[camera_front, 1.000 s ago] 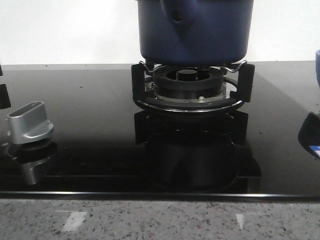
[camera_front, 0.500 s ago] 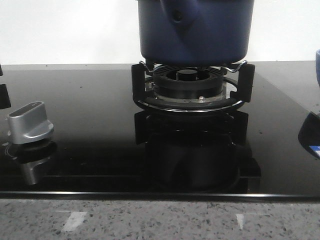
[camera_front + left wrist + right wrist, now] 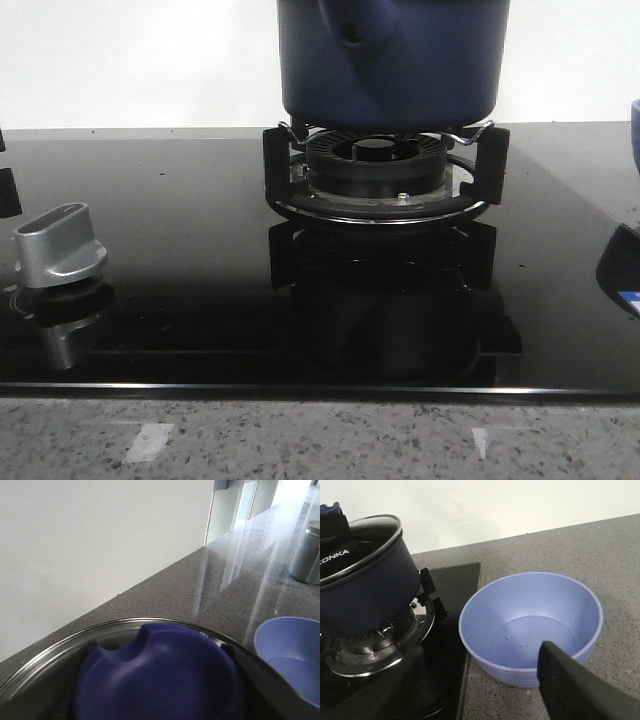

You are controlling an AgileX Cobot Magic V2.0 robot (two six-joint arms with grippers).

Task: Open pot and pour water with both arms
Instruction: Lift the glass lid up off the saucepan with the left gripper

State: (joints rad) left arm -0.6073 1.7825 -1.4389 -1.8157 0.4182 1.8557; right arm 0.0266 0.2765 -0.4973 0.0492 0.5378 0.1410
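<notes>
While the pot (image 3: 390, 60) sits on the burner (image 3: 378, 172) of the black stove (image 3: 180, 250), a blue bowl (image 3: 532, 627) stands beside it on the counter (image 3: 600, 550). Whether either claw is spread or pressed together, I cannot tell.

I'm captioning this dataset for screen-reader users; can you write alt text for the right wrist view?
A dark navy pot with a glass lid sits on a gas burner set in a black glass cooktop. Beside it, on the speckled grey counter, stands an open light-blue bowl. A black gripper finger shows in the foreground.
</notes>
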